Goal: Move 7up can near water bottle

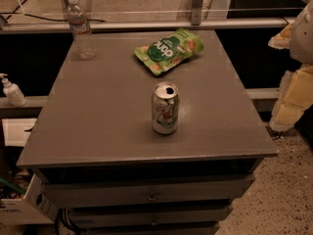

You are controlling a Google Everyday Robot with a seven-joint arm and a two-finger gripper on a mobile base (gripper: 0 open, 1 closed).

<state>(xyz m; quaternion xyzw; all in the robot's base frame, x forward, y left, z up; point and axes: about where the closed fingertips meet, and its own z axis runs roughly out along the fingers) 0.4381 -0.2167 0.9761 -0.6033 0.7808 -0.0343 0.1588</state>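
The 7up can (165,107) stands upright near the middle of the grey cabinet top (98,116), silver-white with green and red markings and an open pull-tab hole. The water bottle (81,29) stands upright at the far left corner of the top, clear with a white cap and a pale label band. My gripper (293,99) is at the right edge of the view, beyond the cabinet's right side. It is well apart from the can and holds nothing I can see.
A flat green snack bag (169,50) lies at the far middle of the top, between the can and the back edge. A small white pump bottle (11,90) stands on a ledge left of the cabinet. Drawers (151,195) are below the front edge.
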